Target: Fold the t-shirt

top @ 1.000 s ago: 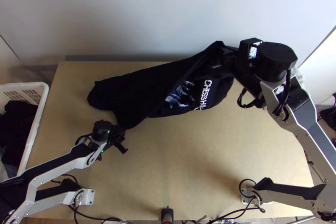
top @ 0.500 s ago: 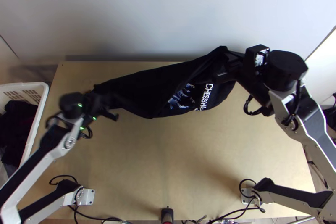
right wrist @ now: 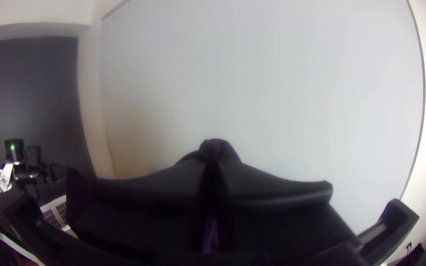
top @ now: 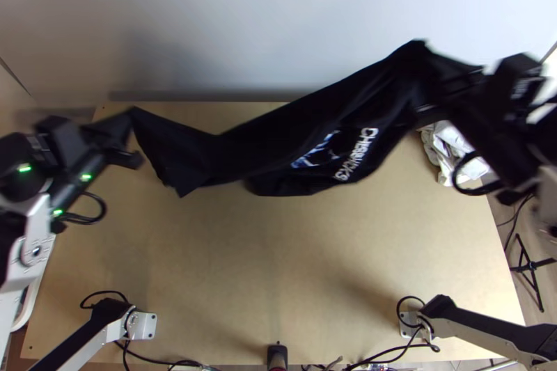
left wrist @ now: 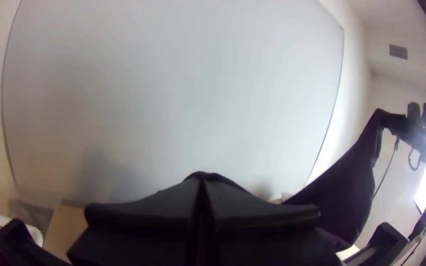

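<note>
Stretched between both grippers, the black t-shirt [top: 278, 152] is lifted at its two ends and sags in the middle, its white lettering and blue print on the right part, in the top view. My left gripper [top: 118, 131] is shut on the shirt's left end, raised over the table's back left. My right gripper [top: 435, 79], higher and at the back right, is shut on the other end. In the left wrist view the left gripper [left wrist: 202, 197] pinches dark cloth; in the right wrist view the right gripper [right wrist: 215, 172] does too, with cloth bulging past its fingertips.
A white crumpled cloth [top: 452, 152] lies at the table's right back edge. The white basket [top: 31, 294] stands off the left edge, partly behind the left arm. A pale wall [top: 278, 23] rises behind the table [top: 278, 266].
The left gripper has lifted the shirt's left end. Both grippers have moved apart and up, drawing the shirt out between them.
</note>
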You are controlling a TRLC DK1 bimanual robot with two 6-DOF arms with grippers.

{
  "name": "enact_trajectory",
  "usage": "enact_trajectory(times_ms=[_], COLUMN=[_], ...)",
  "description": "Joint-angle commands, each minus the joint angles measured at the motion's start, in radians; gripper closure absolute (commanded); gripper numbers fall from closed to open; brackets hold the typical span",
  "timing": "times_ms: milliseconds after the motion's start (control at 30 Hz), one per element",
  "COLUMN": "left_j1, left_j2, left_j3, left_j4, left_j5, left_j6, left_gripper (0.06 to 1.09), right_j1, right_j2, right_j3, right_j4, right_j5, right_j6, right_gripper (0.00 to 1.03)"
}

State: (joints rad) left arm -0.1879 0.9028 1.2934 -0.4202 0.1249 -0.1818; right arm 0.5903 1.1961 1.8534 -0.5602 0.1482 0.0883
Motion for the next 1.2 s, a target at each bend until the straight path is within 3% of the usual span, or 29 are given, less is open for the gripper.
enact_trajectory(times_ms=[0, 400, 600, 867, 1167], left_j1=[0.062, 0.120, 0.117, 0.151, 0.163], left_j2=[-0.038, 0.005, -0.024, -0.105, -0.232], left_j3=[0.155, 0.471, 0.534, 0.543, 0.457], left_j4=[-0.002, -0.009, -0.012, -0.008, -0.031], left_j5=[0.009, 0.009, 0.010, 0.009, 0.010], left_j6=[-0.079, -0.130, -0.154, -0.166, -0.163], left_gripper=[1.05, 1.05, 1.05, 1.05, 1.05], right_j1=[-0.021, -0.081, -0.084, -0.107, -0.112], right_j2=[-0.035, -0.023, -0.036, -0.081, -0.151], right_j3=[0.136, 0.382, 0.441, 0.494, 0.460], right_j4=[-0.001, -0.001, -0.001, 0.125, 0.003], right_j5=[-0.002, -0.001, -0.002, -0.001, -0.006], right_j6=[-0.027, -0.078, -0.094, -0.213, -0.124], right_gripper=[1.00, 1.00, 1.00, 1.00, 1.00])
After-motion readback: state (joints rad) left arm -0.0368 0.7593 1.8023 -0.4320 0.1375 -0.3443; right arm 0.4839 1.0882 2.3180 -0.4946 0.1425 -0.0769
